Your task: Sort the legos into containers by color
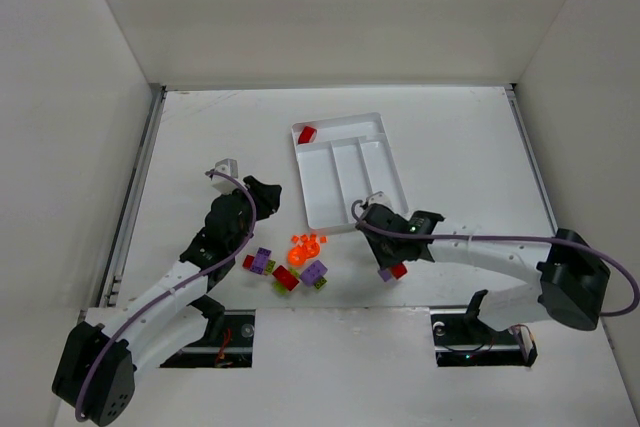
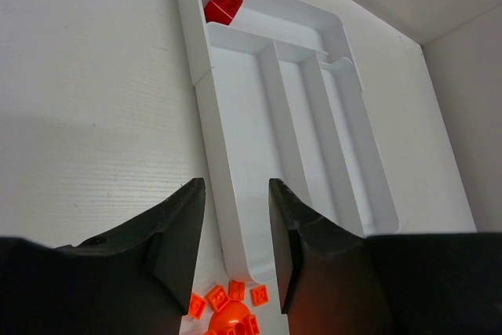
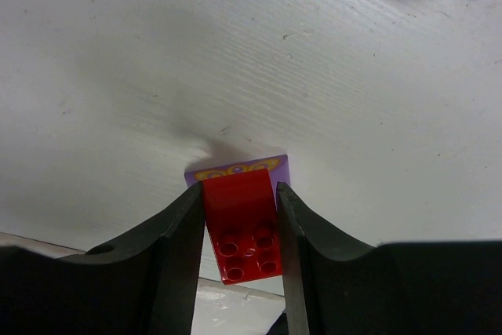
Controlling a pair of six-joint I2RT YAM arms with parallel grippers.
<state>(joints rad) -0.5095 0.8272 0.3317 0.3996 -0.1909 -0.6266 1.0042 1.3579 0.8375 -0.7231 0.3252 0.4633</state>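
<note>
On the surface just beside the near end of the tray (image 1: pixel 335 185), the right jaws are pinching a red brick (image 3: pixel 243 233) by its sides, with a purple brick (image 3: pixel 235 169) sticking to its far end; can't tell if it's leaving the surface yet. So the step in hand is picking up a red. Next move, I reckon: carrying it to the crosswise section, where a second red brick (image 1: pixel 307 134) is lying, and shedding the purple one on the way, or colours are mixing. Left jaws are hanging partly spread, empty, over bare table left of the tray.
</note>
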